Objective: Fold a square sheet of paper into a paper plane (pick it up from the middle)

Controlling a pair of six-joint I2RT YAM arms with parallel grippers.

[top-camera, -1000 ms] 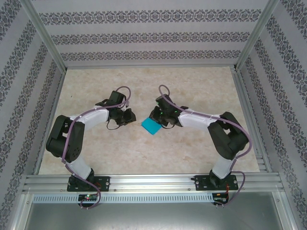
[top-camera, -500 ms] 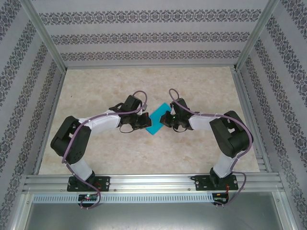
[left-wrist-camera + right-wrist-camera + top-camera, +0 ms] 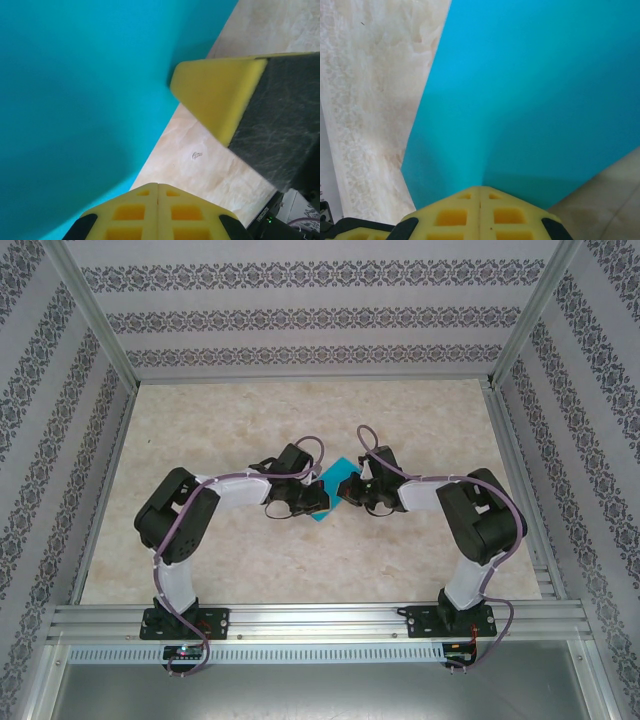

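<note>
Both claws met mid-desk (image 3: pixel 250 420), tips facing each other. The left claw (image 3: pixel 316 498) had its yellow pads (image 3: pixel 157 210) pressed together, just beside the edge of the square sheet of paper (image 3: pixel 333 480). The right claw (image 3: pixel 346 490) had its jaws together on the opposite edge. The teal sheet (image 3: pixel 75 100) spread ahead and left of the left claw (image 3: pixel 157 186); a second yellow finger (image 3: pixel 215 95) touched the paper's edge ahead-right of it. From the right claw (image 3: pixel 480 189) the sheet (image 3: pixel 535 90) fanned ahead and right, smooth, with bare desk (image 3: pixel 370 100) to its left. Could not tell if the sheet was fully off the desk.
</note>
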